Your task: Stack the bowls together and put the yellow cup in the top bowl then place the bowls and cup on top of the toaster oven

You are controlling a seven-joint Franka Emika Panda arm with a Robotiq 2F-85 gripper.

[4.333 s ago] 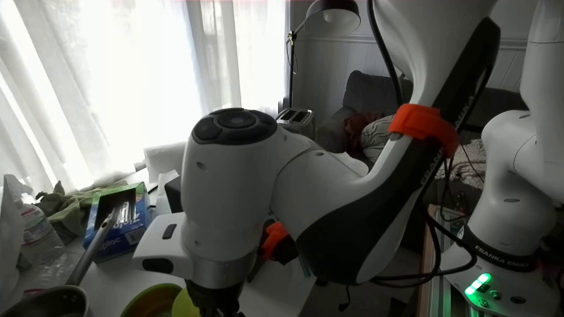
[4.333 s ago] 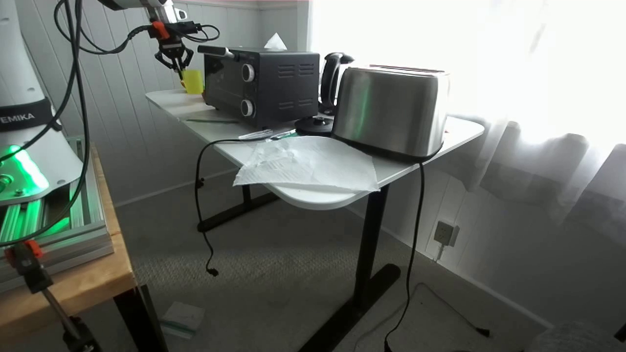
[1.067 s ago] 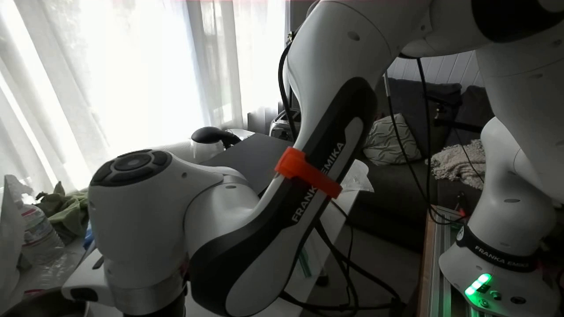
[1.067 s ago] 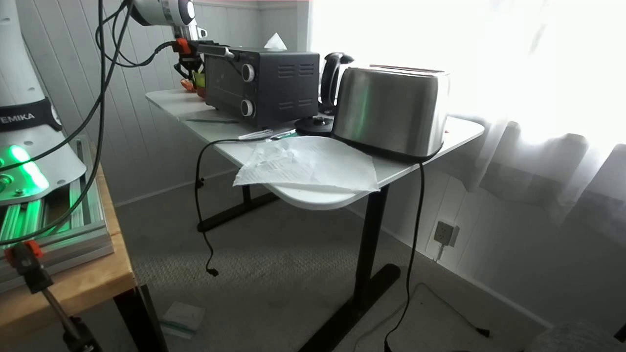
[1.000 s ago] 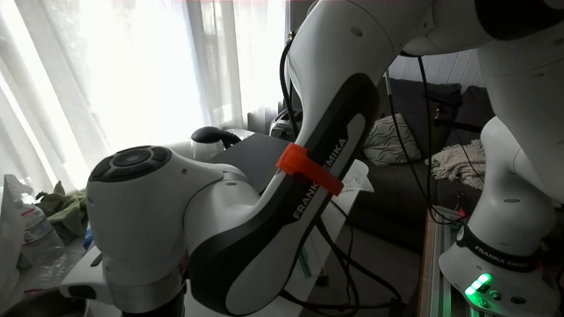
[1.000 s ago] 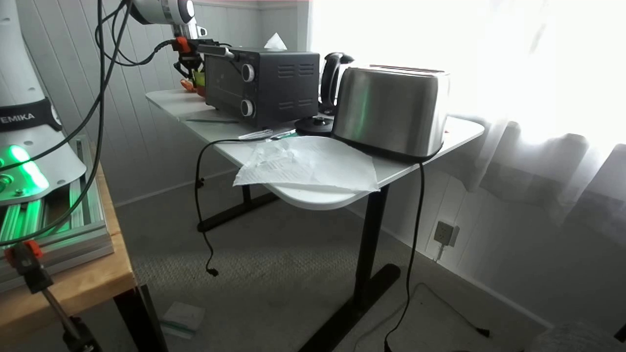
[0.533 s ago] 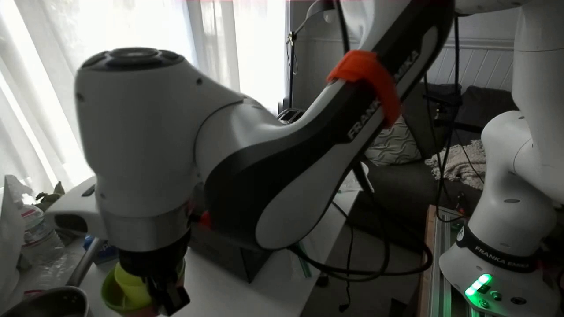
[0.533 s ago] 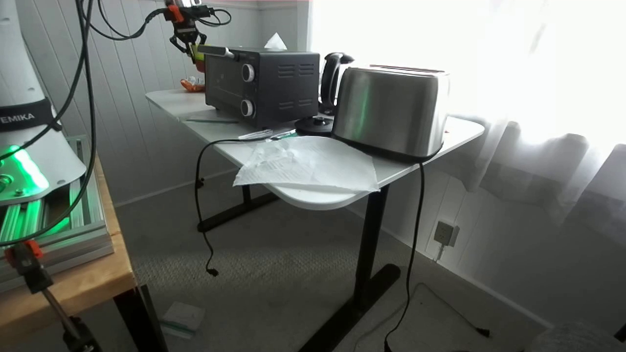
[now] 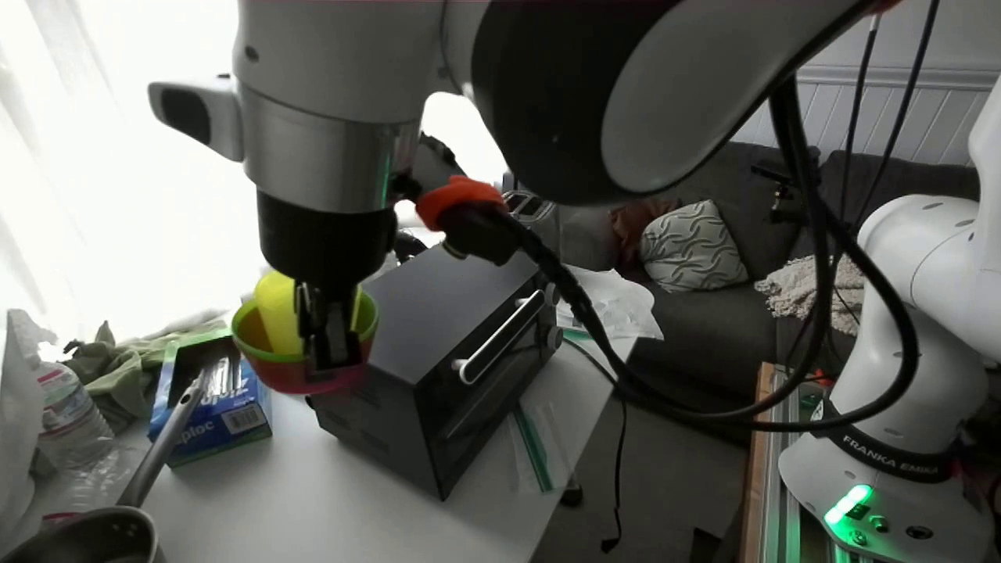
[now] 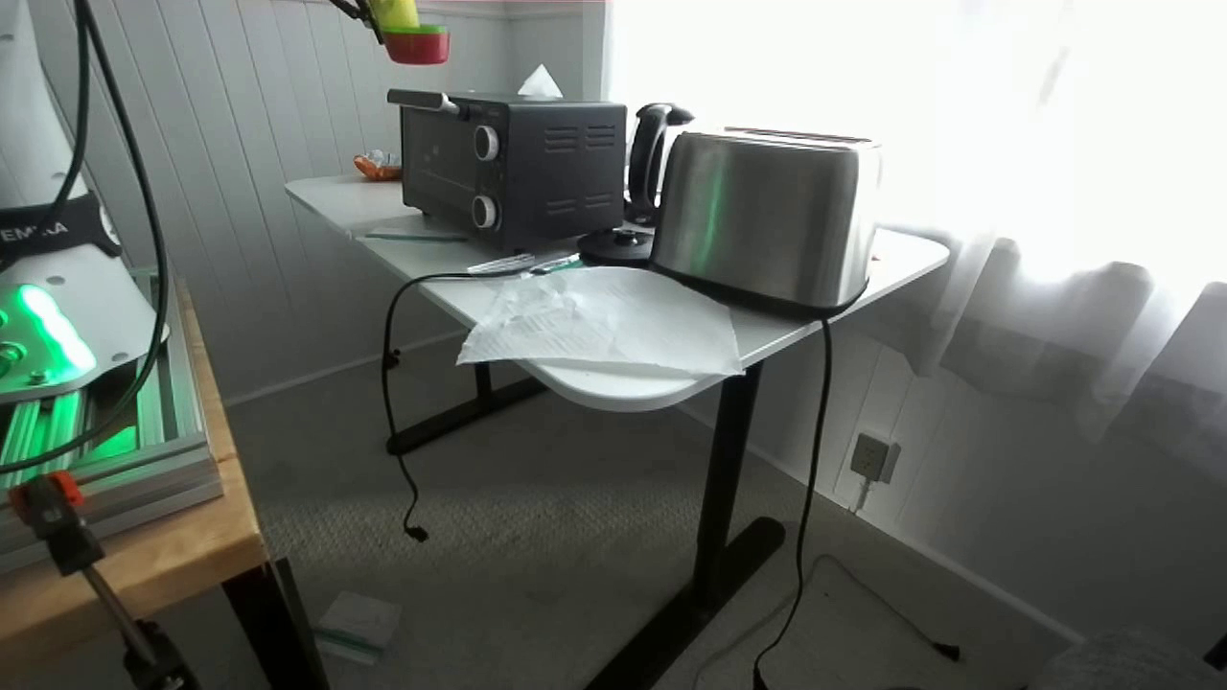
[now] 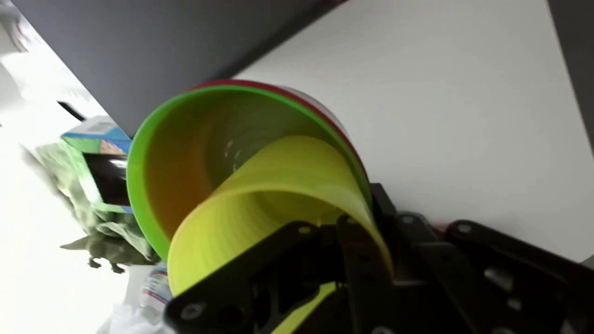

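The yellow cup (image 9: 275, 313) stands tilted in the lime bowl (image 9: 249, 338), which is nested in the pink bowl (image 9: 285, 377). The stack also shows in an exterior view (image 10: 416, 48), off the table, higher than the toaster oven's top. My gripper (image 9: 332, 352) is shut on the walls of cup and bowls. In the wrist view, one finger is inside the cup (image 11: 287, 162) and the other is outside the bowls. The black toaster oven (image 9: 446, 305) stands on the table; its top lies beside the stack. In an exterior view (image 10: 518, 158) most of the gripper is out of frame.
The oven's bar handle (image 9: 500, 336) juts from its front. A Ziploc box (image 9: 211, 403), a water bottle (image 9: 70, 422) and a dark pan (image 9: 94, 539) with a long handle are on the table. A kettle (image 10: 652, 158) and steel toaster (image 10: 767, 220) stand beyond the oven.
From low beside the oven a second ago, my gripper has risen with the nested bowls and the cup. They are now above the oven's height and nearer its top.
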